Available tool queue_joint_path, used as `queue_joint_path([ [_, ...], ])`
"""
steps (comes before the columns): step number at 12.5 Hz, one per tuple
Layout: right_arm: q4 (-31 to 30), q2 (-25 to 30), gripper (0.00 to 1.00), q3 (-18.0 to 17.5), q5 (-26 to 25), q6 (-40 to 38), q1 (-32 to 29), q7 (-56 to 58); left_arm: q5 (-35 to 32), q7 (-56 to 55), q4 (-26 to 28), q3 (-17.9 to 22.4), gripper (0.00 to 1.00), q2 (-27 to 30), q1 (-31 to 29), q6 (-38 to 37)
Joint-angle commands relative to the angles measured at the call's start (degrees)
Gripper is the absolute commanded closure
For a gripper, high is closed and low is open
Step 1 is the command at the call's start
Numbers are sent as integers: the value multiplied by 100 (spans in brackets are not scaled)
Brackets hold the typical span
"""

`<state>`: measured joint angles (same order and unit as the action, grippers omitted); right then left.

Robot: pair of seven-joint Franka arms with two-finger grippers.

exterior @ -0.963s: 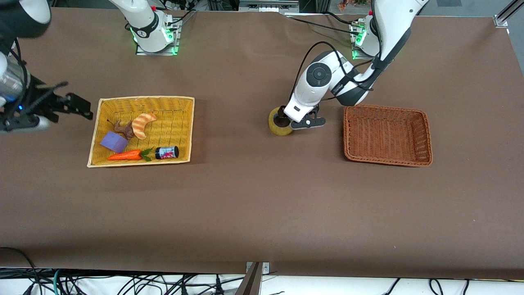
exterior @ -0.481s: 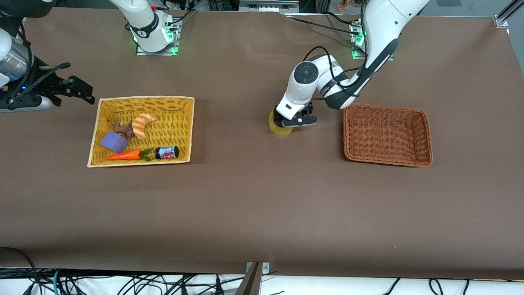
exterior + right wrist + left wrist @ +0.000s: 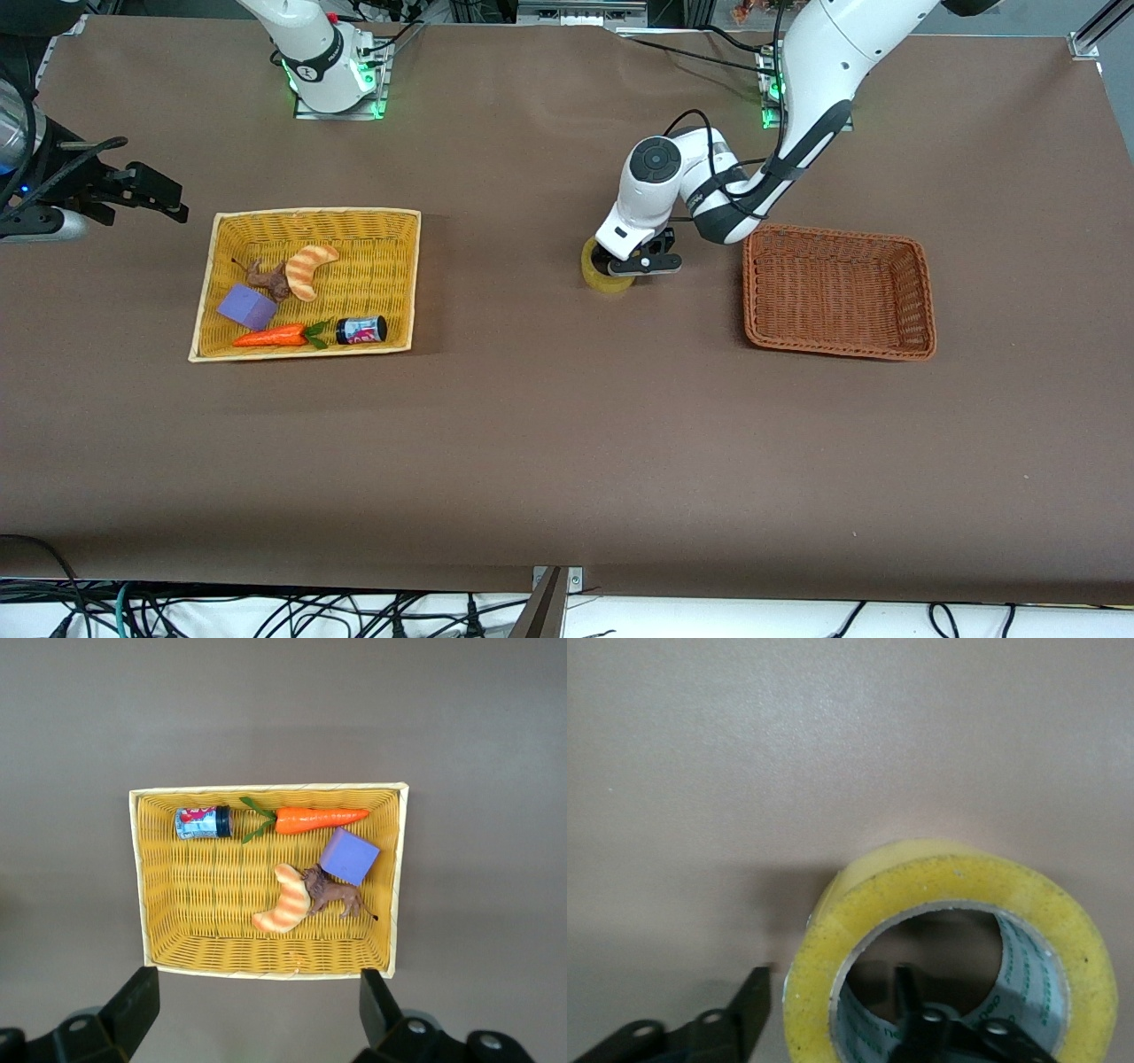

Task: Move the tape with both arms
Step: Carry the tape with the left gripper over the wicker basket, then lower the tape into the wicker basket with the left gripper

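Left wrist view: left gripper [image 3: 828, 1010] jaws straddle the tape [image 3: 948, 939] wall; right gripper [image 3: 257, 1010] jaws spread.

1 thick roll of yellowish translucent tape [image 3: 607, 275], grey inner core with green print, lying flat on your brown table, hole facing up, between the 2 baskets, nearer the orange-brown one

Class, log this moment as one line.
left end effector: straddling tape wall, closing | right end effector: open above yellow basket, waiting
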<state>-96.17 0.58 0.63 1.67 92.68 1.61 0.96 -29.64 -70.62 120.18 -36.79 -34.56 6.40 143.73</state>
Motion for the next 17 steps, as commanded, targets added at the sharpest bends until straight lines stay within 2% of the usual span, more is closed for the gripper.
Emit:
queue_joint_path([
  [1,169,-49,0,-63,-9,-163,-47,-60,-217,-233,-100,-22,100,-50,-16,6],
  [3,178,-58,0,-72,-17,-163,-29,-52,-148,-154,-169,-39,100,-7,-103,-55],
  [5,178,-49,0,-98,-26,-163,-20,-52,132,274,-301,-65,100,264,-182,-510],
  [7,186,-41,0,-107,-26,-154,-11,-69,921,1701,-538,-65,100,729,-445,-1299],
  [9,178,-49,0,-107,-17,-128,-11,-183,1555,3818,-898,-22,100,1161,-1111,-2432],
  [10,178,-41,0,-107,-26,-101,-11,-201,1645,4672,-1126,65,100,1232,-1410,-2942],
  [11,178,-41,0,-107,-26,-101,-11,-210,1646,5403,-1311,284,100,1302,-1579,-3339],
  [12,178,-49,0,-107,-26,-110,-11,-210,1646,6054,-1321,669,100,1495,-1598,-3430],
  [14,178,-41,0,-107,-26,-154,-11,-210,1672,7224,-1234,1408,100,1689,-1598,-3422],
  [17,160,-23,0,-98,-26,-163,-11,-210,2014,8640,-953,2269,100,1804,-1598,-3133],
])
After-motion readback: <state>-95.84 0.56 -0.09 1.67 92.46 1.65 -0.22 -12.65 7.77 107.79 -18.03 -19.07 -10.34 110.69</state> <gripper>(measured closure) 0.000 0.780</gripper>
